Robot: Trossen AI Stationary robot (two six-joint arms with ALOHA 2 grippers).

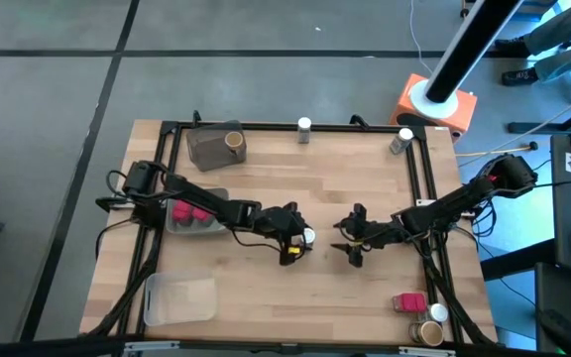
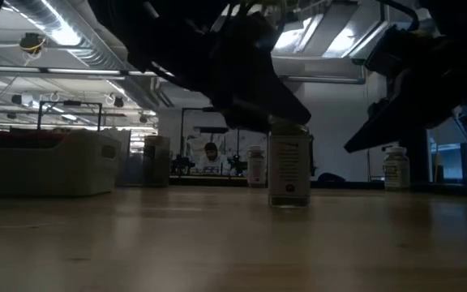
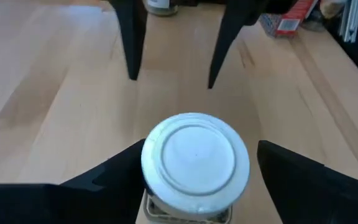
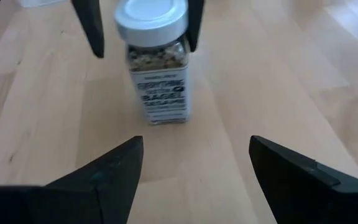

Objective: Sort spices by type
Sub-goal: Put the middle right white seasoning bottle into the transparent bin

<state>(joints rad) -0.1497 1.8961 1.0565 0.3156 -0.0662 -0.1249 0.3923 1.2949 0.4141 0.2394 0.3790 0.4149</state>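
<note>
High view: wooden table [image 1: 295,288] on a grey floor. Left gripper [image 1: 293,241] straddles a white-capped jar [image 1: 307,236] mid-table, fingers spread, not clamped; right gripper [image 1: 353,241] just beside, released. Grey tray [image 1: 172,223] holds pink packets [image 1: 190,212]; second tray [image 1: 206,149] holds a tan-topped jar [image 1: 233,141].
Low view: jar [image 2: 289,172] upright on the table; workshop behind.
Left wrist view: cap [image 3: 195,158] between fingers [image 3: 110,180].
Right wrist view: jar [image 4: 157,59] ahead of parted fingers [image 4: 104,174].

Premises: a laboratory or workshop hall. Exposed ceiling ducting [image 2: 63,32] and strip lights (low view), grey concrete floor [image 1: 48,99] around the bench [image 1: 315,188].
</note>
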